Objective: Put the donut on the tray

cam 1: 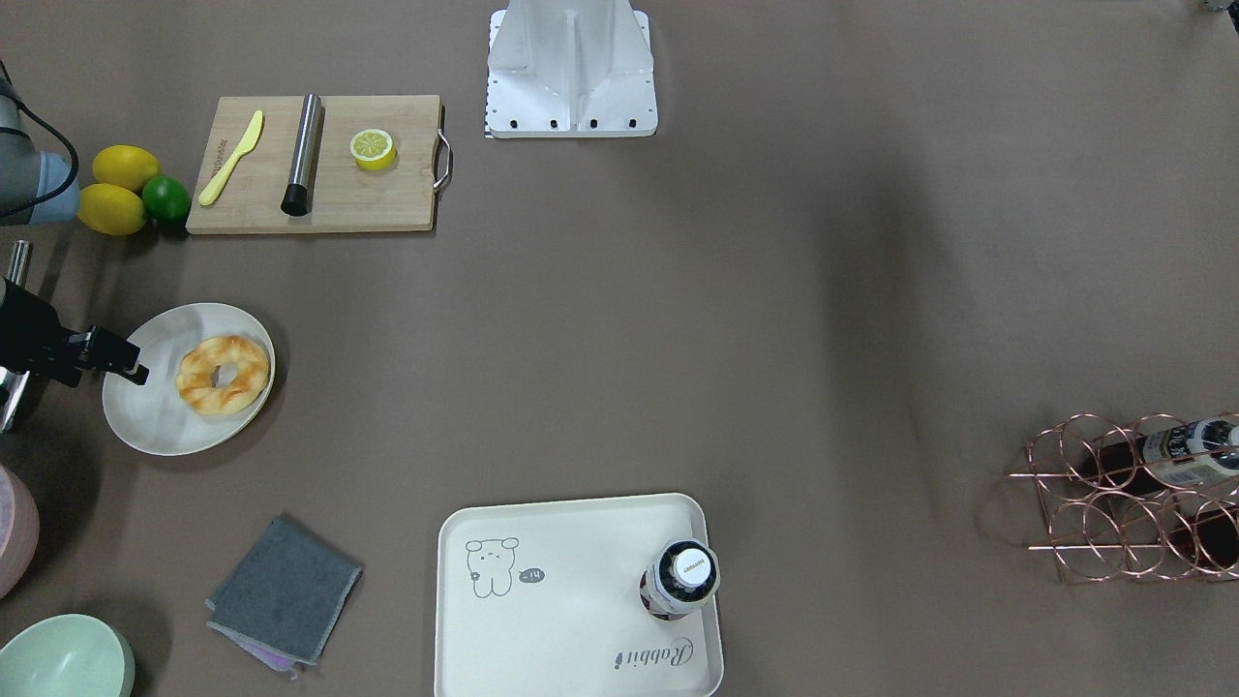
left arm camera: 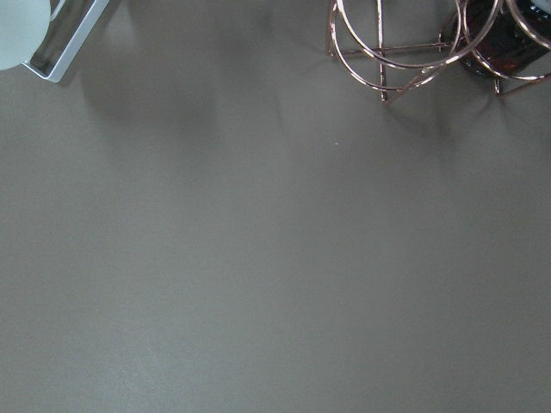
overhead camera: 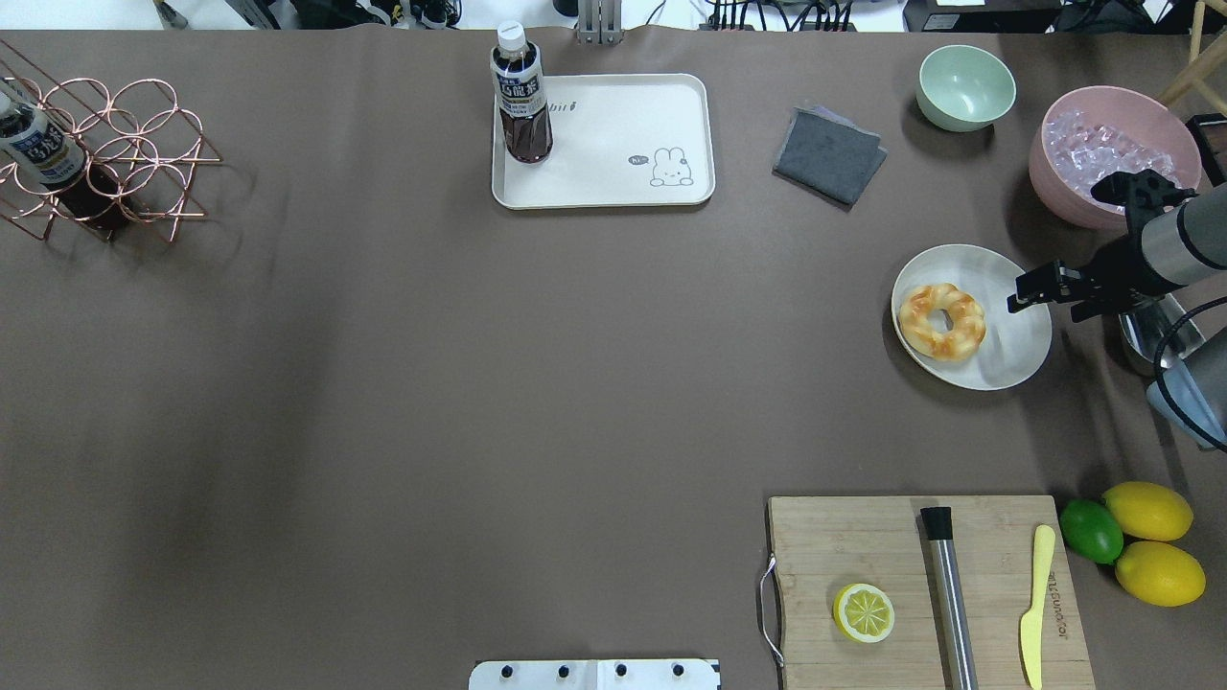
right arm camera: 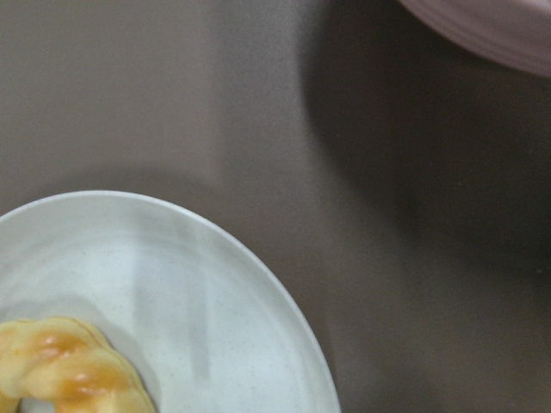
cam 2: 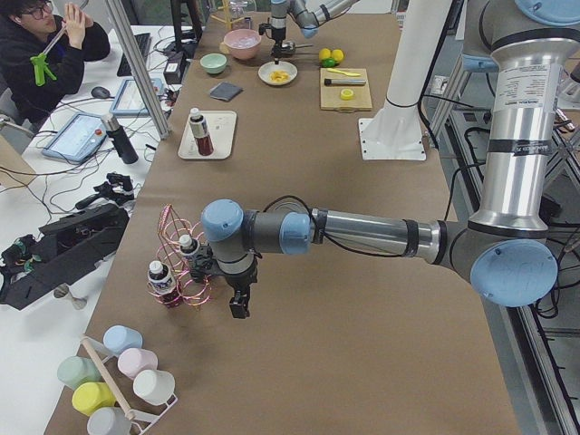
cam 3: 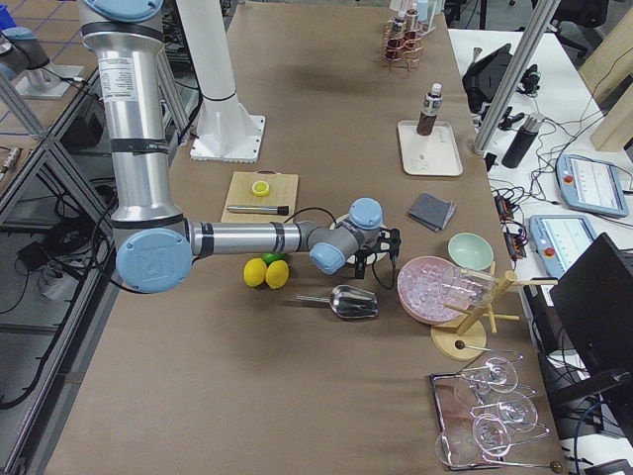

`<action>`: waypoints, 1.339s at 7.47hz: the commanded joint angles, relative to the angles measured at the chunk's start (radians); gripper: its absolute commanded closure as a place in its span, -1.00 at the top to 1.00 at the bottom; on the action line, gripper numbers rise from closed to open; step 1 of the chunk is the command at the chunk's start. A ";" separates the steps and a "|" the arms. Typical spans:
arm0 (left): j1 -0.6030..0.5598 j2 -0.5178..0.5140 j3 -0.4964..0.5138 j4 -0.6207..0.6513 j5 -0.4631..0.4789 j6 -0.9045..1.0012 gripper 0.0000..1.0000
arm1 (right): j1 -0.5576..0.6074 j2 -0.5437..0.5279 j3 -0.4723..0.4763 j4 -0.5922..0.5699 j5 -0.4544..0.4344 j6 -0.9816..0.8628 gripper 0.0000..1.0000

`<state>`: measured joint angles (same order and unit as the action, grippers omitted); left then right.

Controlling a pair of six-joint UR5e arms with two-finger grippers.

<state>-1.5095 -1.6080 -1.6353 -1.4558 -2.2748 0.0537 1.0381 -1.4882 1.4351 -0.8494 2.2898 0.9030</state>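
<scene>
The golden-brown twisted donut (overhead camera: pixel 942 321) lies on the left part of a round off-white plate (overhead camera: pixel 1016 350) at the table's right side; it also shows in the front view (cam 1: pixel 223 375) and the right wrist view (right arm camera: pixel 69 366). My right gripper (overhead camera: pixel 1021 295) hovers over the plate's right rim, about a hand's width from the donut, pointing at it, and looks open and empty. The cream tray (overhead camera: pixel 613 144) with the grey animal drawing sits at the far middle, with a dark drink bottle (overhead camera: pixel 520 96) on its left end. My left gripper (cam 2: pixel 238 308) hangs by the wire rack; I cannot tell its state.
A wooden cutting board (overhead camera: pixel 920 585) with a lemon half, a metal rod and a yellow knife is near right. Lemons and a lime (overhead camera: pixel 1141 537), a metal scoop (overhead camera: pixel 1155 331), a pink ice bowl (overhead camera: pixel 1112 153), a green bowl (overhead camera: pixel 965 86) and a grey cloth (overhead camera: pixel 829 153) surround the plate. A copper rack (overhead camera: pixel 105 153) stands far left.
</scene>
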 commanded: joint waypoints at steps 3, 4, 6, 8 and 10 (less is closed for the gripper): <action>0.000 0.005 0.000 0.000 0.001 0.000 0.96 | -0.023 -0.012 0.004 0.001 -0.015 0.040 -0.06; 0.000 0.008 0.000 0.000 0.001 0.000 0.96 | -0.023 -0.012 0.011 0.001 -0.015 0.047 -0.71; 0.000 0.008 0.000 0.000 0.001 0.000 0.96 | -0.023 -0.011 0.010 0.022 -0.013 0.048 -1.00; 0.000 0.008 0.002 0.000 0.001 0.000 0.96 | -0.023 -0.012 0.007 0.027 -0.010 0.050 -1.00; 0.000 0.008 0.002 0.000 0.001 0.000 0.96 | -0.018 0.008 0.011 0.080 0.035 0.121 -1.00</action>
<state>-1.5094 -1.6000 -1.6346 -1.4558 -2.2734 0.0537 1.0157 -1.4969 1.4444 -0.8163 2.2874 0.9609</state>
